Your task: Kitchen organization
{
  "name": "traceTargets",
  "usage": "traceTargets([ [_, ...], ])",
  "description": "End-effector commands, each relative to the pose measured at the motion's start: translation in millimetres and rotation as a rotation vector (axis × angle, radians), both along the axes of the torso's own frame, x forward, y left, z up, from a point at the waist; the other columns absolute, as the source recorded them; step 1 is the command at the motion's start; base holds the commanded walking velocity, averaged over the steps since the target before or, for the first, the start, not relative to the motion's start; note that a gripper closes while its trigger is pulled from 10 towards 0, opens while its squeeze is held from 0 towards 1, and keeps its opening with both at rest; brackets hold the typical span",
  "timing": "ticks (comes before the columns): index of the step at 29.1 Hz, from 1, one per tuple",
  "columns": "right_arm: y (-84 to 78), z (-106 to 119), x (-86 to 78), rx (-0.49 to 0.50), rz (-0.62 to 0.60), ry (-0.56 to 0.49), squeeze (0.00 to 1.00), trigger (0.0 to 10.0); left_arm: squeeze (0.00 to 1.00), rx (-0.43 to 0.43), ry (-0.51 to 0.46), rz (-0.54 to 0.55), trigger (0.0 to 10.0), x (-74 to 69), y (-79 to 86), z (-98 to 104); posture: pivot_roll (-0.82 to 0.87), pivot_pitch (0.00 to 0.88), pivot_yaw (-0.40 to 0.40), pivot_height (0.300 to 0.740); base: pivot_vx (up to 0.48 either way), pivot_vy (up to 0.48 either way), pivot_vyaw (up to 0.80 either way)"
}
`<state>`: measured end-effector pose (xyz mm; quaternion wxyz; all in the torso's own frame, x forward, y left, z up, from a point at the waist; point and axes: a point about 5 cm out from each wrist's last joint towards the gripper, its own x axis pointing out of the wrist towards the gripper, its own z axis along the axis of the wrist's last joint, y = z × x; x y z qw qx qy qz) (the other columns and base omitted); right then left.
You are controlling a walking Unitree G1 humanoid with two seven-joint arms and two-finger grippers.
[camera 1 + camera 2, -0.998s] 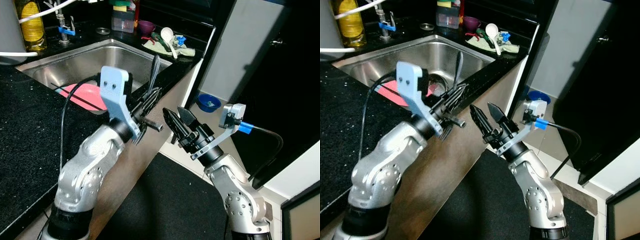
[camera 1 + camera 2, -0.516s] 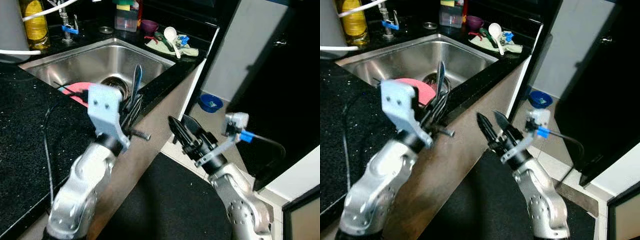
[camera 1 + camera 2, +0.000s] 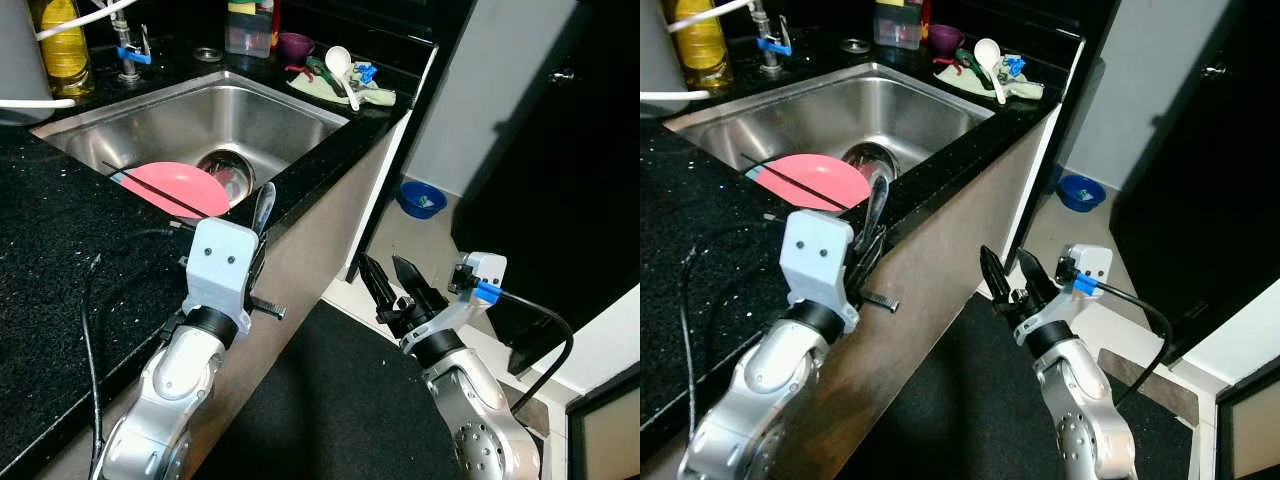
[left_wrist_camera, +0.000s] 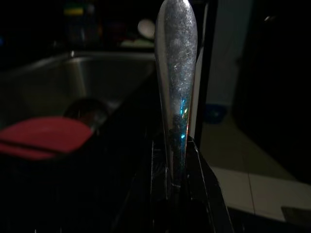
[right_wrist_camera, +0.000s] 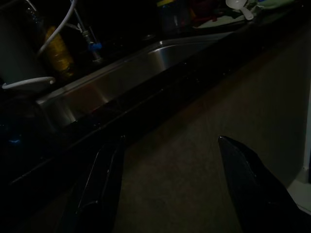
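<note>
My left gripper is shut on a silver metal spoon that stands upright, just over the black counter's front edge beside the sink. In the left wrist view the spoon rises from between the two black fingers. A pink plate lies in the sink with a black chopstick across it, next to a metal bowl. My right gripper is open with nothing in it, at about counter height in front of the cabinet side.
At the back of the counter stand an oil bottle, a clear container and a purple cup. A white spoon lies on a green cloth. On the floor are a blue bowl and a dark mat.
My left arm has drawn back and down with the spoon, from over the sink's rim to the counter's front edge. The right gripper has sunk lower and stays open.
</note>
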<state>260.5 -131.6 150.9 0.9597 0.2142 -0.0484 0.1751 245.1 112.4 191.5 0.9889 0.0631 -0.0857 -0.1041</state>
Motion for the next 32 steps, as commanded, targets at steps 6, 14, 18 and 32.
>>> traceTargets([
  [6, -2.2, -6.3, -0.6, -0.053, -0.018, 0.025, 0.00, 10.0, 0.00, -0.032, 0.059, 0.026, 10.0, 0.2, -4.1, -16.0, 0.06, 0.015, -0.187, 0.740, 0.000, 0.000, 0.00],
  [14, -0.3, -7.4, -0.9, -0.072, -0.013, 0.029, 0.00, 10.0, 0.00, -0.063, 0.097, 0.036, 10.0, 2.0, -4.1, -23.5, 0.05, 0.015, -0.185, 0.740, 0.000, 0.000, 0.00],
  [18, 0.8, -7.8, 0.1, -0.074, -0.012, 0.030, 0.00, 10.0, 0.00, -0.060, 0.094, 0.032, 10.0, 3.6, -4.9, -25.1, 0.05, 0.005, -0.180, 0.740, 0.000, 0.000, 0.00],
  [32, 3.9, -8.8, 0.8, -0.087, -0.002, 0.025, 0.00, 10.0, 0.00, -0.059, 0.091, 0.007, 10.0, 7.6, -7.7, -28.3, 0.04, 0.000, -0.175, 0.740, 0.000, 0.000, 0.00],
])
